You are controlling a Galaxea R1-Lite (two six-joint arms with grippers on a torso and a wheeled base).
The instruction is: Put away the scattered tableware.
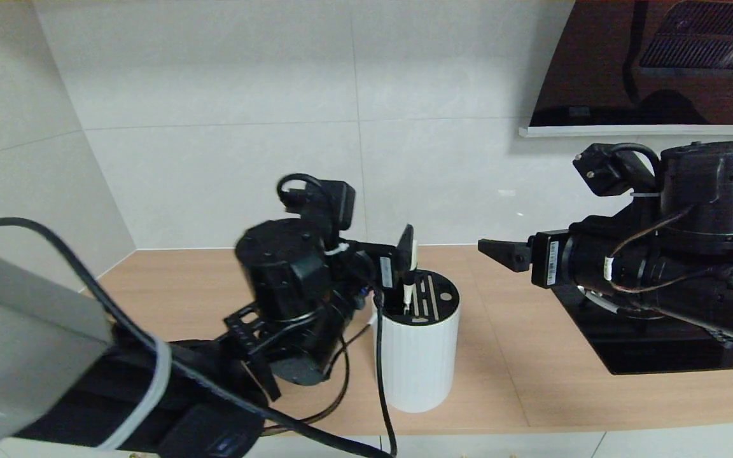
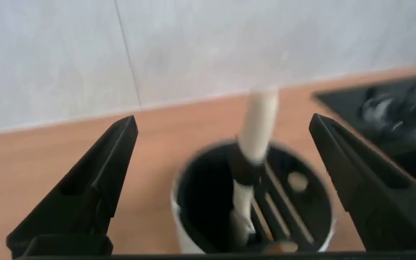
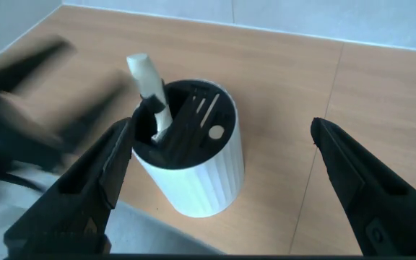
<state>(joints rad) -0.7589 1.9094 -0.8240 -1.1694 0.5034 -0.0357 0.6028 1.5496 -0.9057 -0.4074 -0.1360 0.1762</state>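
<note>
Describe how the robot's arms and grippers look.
The left arm and right arm are black, with bulky rounded joints, looping black cables and white ties. A white printed label sits on each wrist. The left gripper and right gripper have black, wedge-shaped jaws tapering to points.

A light wooden countertop [image 1: 506, 356] runs across the lower middle of the frame. Behind it, a pale tiled wall [image 1: 226, 127] fills the upper left and centre. A black glass cooktop [image 1: 646, 353] sits flush in the counter at lower right. A dark glossy range hood [image 1: 595, 63] hangs at upper right.
</note>
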